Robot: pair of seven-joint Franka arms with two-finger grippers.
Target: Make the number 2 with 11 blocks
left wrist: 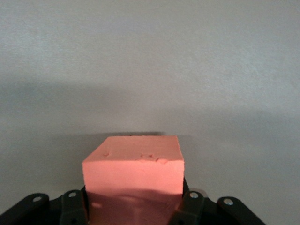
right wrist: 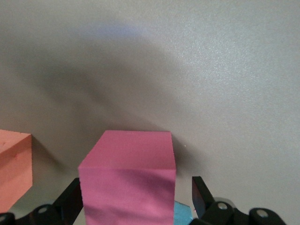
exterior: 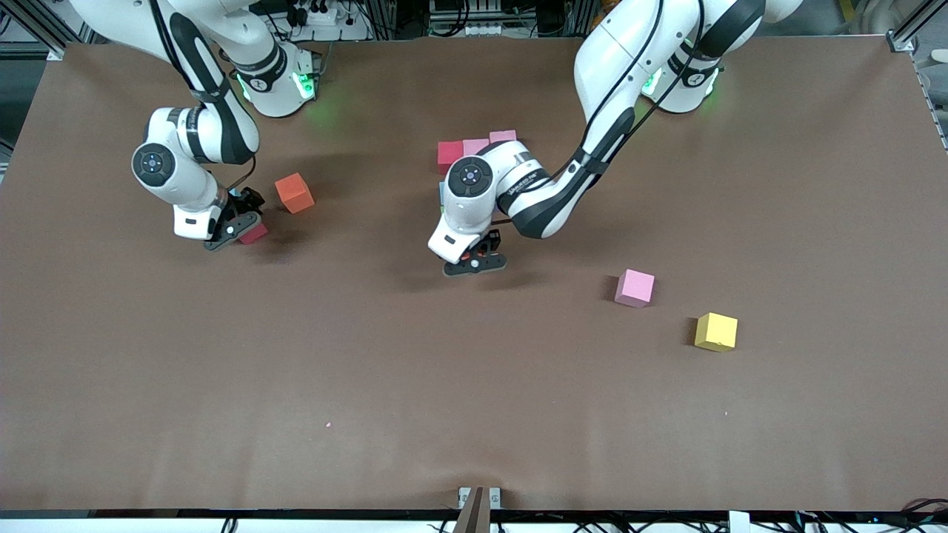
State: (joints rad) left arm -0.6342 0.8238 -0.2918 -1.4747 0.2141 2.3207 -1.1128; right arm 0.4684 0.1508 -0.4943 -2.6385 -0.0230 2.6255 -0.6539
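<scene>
My left gripper [exterior: 474, 260] is shut on a coral-red block [left wrist: 133, 173] and hangs low over the middle of the table; its fingers [left wrist: 191, 202] press the block's sides. A row of a red block [exterior: 449, 155] and two pink blocks [exterior: 475, 146] [exterior: 503, 136] shows above that arm's wrist, which hides whatever else lies there. My right gripper [exterior: 235, 228] [right wrist: 137, 199] stands open around a magenta-red block [exterior: 254, 233] [right wrist: 129, 180], with a gap at one finger [right wrist: 200, 193]. An orange block [exterior: 295, 192] [right wrist: 13, 168] sits beside it.
A loose pink block [exterior: 635, 287] and a yellow block [exterior: 716, 331] lie toward the left arm's end, nearer the front camera. A light blue sliver [exterior: 442, 195] shows beside the left arm's wrist. The brown table [exterior: 370, 385] spreads wide around them.
</scene>
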